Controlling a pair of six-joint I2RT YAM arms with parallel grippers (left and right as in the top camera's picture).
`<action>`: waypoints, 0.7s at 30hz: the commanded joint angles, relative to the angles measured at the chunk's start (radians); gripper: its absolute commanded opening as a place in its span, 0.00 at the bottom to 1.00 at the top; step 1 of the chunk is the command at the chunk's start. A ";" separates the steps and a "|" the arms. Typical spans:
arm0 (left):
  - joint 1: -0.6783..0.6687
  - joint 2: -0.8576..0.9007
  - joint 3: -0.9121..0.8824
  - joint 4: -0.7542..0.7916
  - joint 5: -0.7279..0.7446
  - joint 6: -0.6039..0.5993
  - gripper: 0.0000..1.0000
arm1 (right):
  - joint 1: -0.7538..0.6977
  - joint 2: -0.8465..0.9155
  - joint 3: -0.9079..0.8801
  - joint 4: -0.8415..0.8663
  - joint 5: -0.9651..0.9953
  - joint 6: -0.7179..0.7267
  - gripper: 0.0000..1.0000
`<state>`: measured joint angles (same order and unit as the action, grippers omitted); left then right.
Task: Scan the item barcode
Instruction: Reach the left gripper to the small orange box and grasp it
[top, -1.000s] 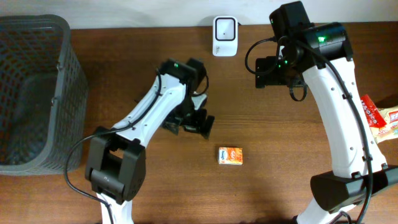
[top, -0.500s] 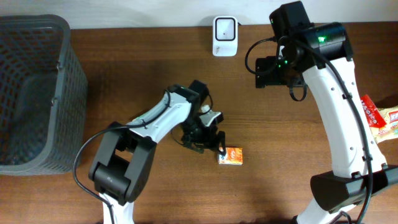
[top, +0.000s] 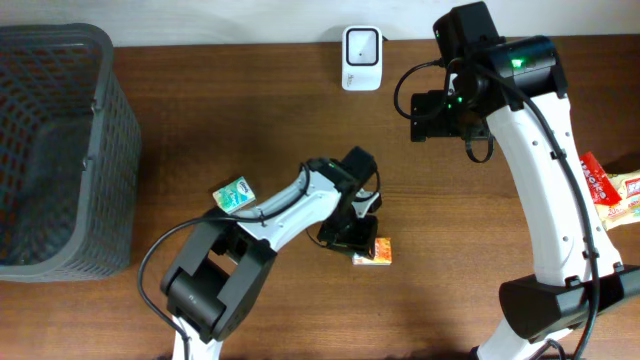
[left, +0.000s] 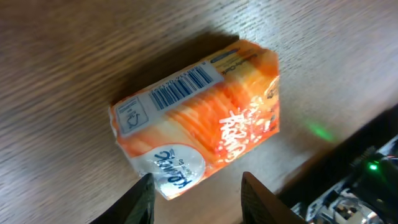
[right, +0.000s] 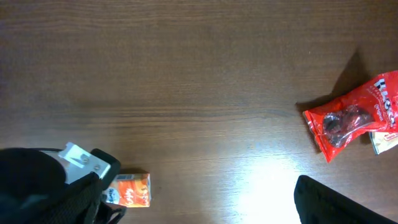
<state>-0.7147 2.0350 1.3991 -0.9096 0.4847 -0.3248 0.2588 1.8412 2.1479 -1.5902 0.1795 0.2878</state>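
The item is a small orange packet (top: 375, 251) lying flat on the wooden table, its barcode (left: 180, 88) facing up in the left wrist view. My left gripper (top: 352, 236) hangs directly over its left end. The jaws are open, one dark finger (left: 140, 200) beside the packet's white end (left: 171, 167) and the other standing clear of it. A white scanner (top: 361, 45) stands at the table's far edge. My right gripper (top: 445, 105) is raised at the back right, open and empty; both fingers show in its view, which also catches the packet (right: 129, 189).
A dark mesh basket (top: 55, 150) stands at the left. A small green packet (top: 233, 194) lies left of the left arm. Red and yellow snack packs (top: 605, 190) lie at the right edge, with the red pack (right: 351, 118) in the right wrist view.
My left arm has swung right and toward the front, coming down over the orange packet with its jaws narrowing. The green packet is now uncovered. The right arm has not moved.
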 joint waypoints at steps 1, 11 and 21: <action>-0.007 -0.002 -0.029 0.018 -0.058 -0.063 0.46 | 0.002 0.003 -0.005 0.000 0.016 0.004 0.99; 0.010 -0.002 -0.041 0.043 -0.149 -0.097 0.33 | 0.002 0.003 -0.005 0.000 0.016 0.004 0.98; 0.055 -0.002 -0.041 0.149 -0.296 -0.102 0.17 | 0.002 0.003 -0.005 0.000 0.016 0.004 0.98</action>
<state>-0.7025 2.0346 1.3647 -0.7948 0.3252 -0.4168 0.2588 1.8412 2.1479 -1.5902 0.1795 0.2878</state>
